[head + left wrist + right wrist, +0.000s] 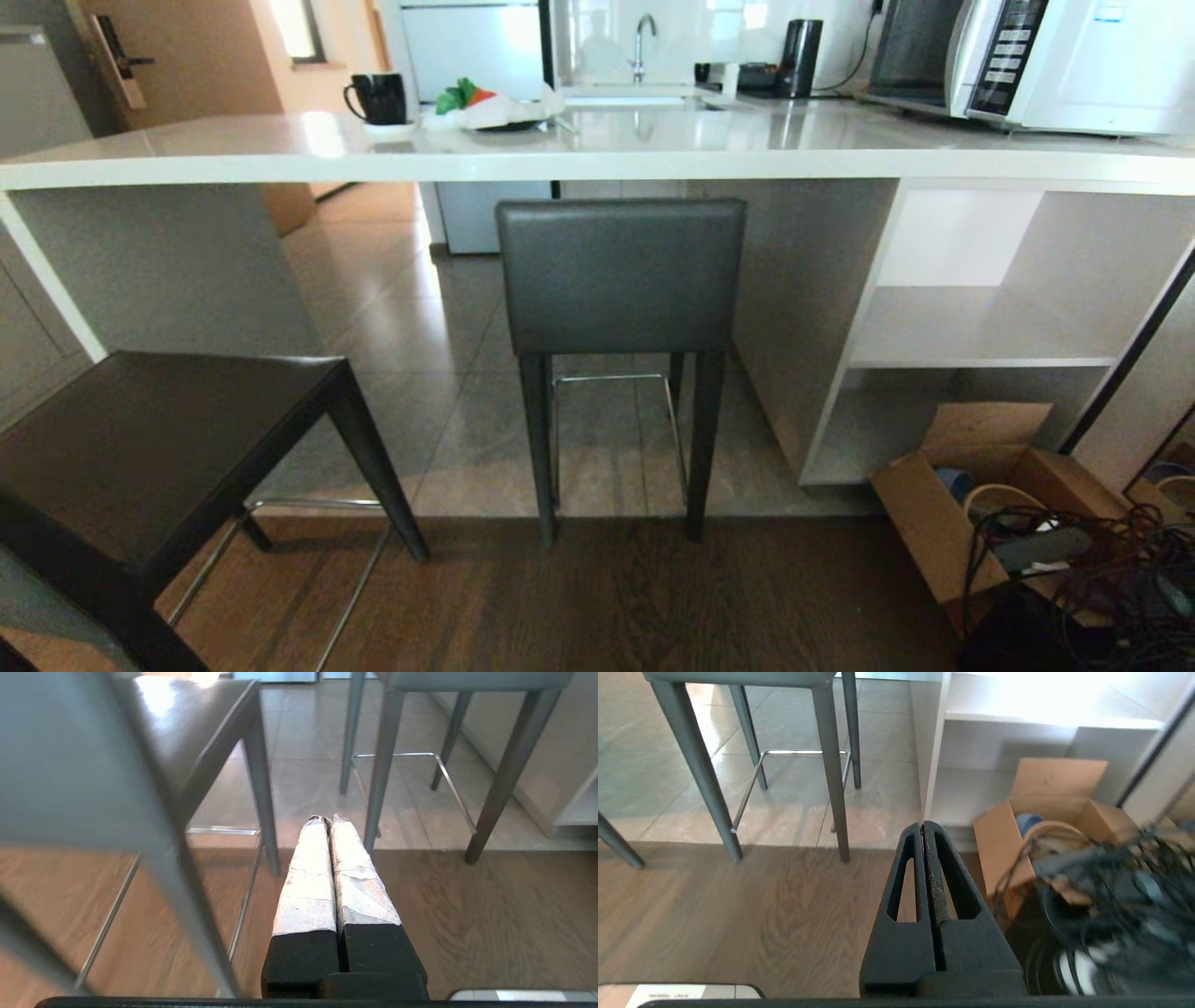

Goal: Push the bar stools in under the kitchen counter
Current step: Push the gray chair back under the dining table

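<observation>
1. Straight ahead, the counter (597,154) is running across the head view from 9 to 3 o'clock; its white slab leg (51,275) is slanting down at 9 o'clock.
2. One stool (620,280) is standing at 12 o'clock, backrest facing the robot and sitting just below the counter's edge; its rear legs are resting where tile meets wood floor.
3. A second stool (159,448) is standing at 8 o'clock, turned at an angle, its seat lying out clear of the counter.
4. Left gripper (327,820) is hanging above the wood floor between the two stools, touching neither; its taped fingers (306,877) are pressing together.
5. Right gripper (923,826) is hanging above the floor at 4 o'clock from the middle stool; its black fingers (957,882) are pressing together, holding nothing.
6. At 4 o'clock a box (943,485) and tangled cables (1102,579) are lying beside white shelves (971,336).
</observation>
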Tool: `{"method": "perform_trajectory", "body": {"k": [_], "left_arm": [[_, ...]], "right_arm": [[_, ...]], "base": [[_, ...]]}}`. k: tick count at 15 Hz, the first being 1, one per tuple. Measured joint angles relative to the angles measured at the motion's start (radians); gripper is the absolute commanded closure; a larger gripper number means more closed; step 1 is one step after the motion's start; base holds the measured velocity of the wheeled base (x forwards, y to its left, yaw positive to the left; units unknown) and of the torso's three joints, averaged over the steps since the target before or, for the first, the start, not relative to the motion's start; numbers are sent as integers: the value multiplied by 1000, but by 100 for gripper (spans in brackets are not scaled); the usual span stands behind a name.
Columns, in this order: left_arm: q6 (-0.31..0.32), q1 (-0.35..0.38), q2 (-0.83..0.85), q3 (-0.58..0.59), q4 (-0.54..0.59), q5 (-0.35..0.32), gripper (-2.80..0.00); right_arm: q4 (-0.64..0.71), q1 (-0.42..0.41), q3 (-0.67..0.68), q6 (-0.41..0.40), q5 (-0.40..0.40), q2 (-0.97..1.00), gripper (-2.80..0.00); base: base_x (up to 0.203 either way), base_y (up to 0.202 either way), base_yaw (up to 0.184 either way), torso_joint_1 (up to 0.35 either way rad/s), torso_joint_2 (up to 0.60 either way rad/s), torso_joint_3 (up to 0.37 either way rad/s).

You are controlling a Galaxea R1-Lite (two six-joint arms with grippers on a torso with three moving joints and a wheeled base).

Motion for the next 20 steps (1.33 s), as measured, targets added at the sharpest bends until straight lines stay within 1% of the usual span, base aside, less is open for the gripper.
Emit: {"method": "perform_trajectory", "body": {"k": [2,9,20], "left_arm": [[-7,0,0,0,-1,2,0],[-23,0,0,0,-2,2,0],[-23,-1,0,0,-2,0,0]], "right_arm": [[-1,0,0,18,-8,0,0],[-2,0,0,18,-8,0,0],[-2,0,0,10,-6,0,0]], "base": [[-116,0,-2,-3,2,2],[1,9,-2,0,0,1],[0,189,-2,3,2,2]]}}
